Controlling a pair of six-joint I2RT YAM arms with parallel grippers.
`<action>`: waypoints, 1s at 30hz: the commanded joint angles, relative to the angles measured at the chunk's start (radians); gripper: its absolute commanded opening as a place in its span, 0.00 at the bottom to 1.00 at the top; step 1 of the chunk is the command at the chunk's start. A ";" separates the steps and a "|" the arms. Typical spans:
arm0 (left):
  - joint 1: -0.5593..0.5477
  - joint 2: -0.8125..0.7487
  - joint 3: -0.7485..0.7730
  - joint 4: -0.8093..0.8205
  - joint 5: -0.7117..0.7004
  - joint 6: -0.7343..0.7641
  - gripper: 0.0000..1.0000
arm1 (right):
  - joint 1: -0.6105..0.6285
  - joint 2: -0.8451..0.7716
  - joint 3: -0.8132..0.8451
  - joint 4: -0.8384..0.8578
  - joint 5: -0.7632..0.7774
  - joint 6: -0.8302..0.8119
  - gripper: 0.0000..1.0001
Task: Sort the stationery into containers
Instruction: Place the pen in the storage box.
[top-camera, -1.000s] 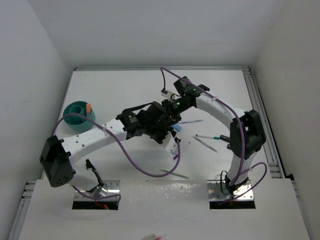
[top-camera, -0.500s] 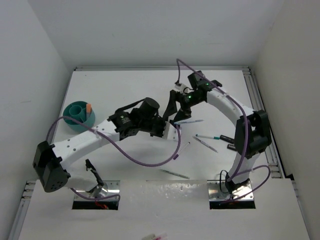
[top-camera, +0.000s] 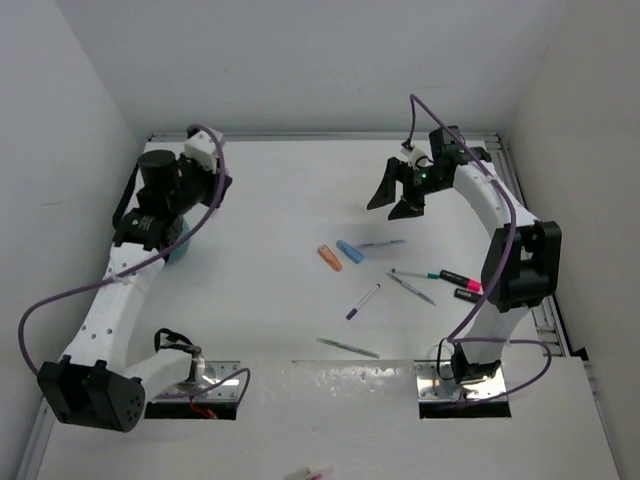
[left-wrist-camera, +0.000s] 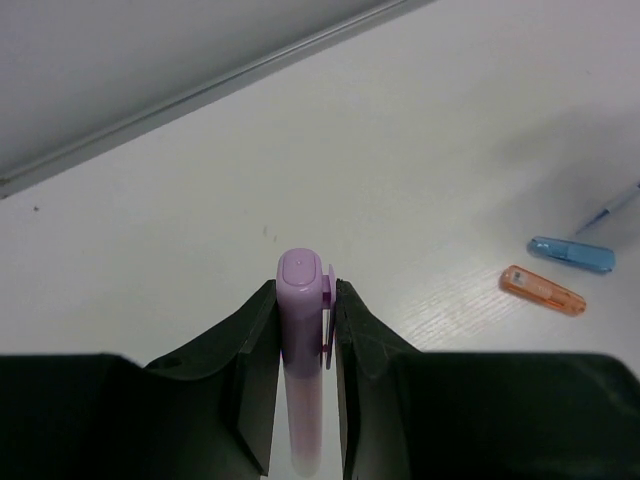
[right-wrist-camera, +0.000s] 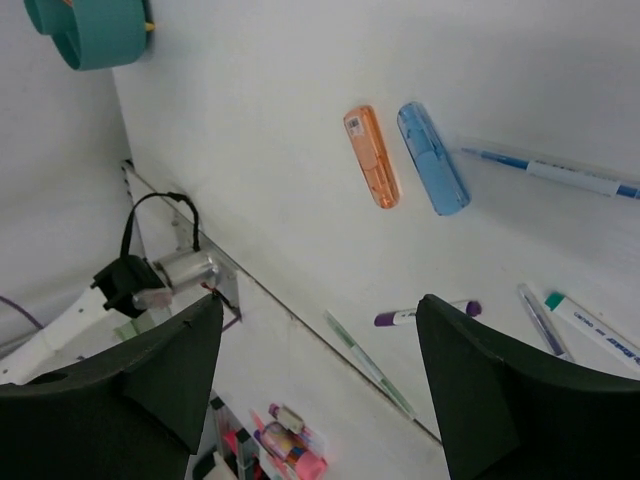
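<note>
**Lilac highlighter lifted and carried to the cup side**

Within the last second both arms were drawn apart from the middle of the table (top-camera: 270, 200), where they had been crowded together. The left arm (top-camera: 115, 290) has been swung to the far left, and the right arm (top-camera: 495, 215) has been pulled back to the far right.

The left gripper (left-wrist-camera: 305, 290) is seen clamped on a lilac highlighter (left-wrist-camera: 302, 340), which is held upright between the jaws. The right gripper (top-camera: 395, 198) is held with its fingers wide apart and nothing between them.

The teal cup (right-wrist-camera: 95, 30) is mostly covered by the left arm in the top view, so it cannot be told whether the highlighter is exactly above its rim. Something orange is seen at its edge.

An orange highlighter (top-camera: 329, 257) and a blue highlighter (top-camera: 350, 250), which were hidden under the grippers, are now exposed side by side. Near them lie a thin blue pen (top-camera: 383, 243), a purple pen (top-camera: 362, 301) and a black marker with a pink end (top-camera: 460, 277).

One piece is judged to be close to release, while most of the sorting is not yet done.
</note>
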 joint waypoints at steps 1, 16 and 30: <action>0.133 -0.027 -0.009 0.016 0.071 -0.116 0.00 | 0.019 -0.055 0.002 -0.007 0.057 -0.062 0.77; 0.537 -0.003 -0.012 -0.024 0.326 -0.041 0.00 | 0.022 -0.110 -0.088 0.054 0.108 -0.077 0.76; 0.615 0.149 -0.155 0.298 0.512 0.007 0.00 | 0.001 -0.083 -0.113 0.068 0.066 -0.075 0.76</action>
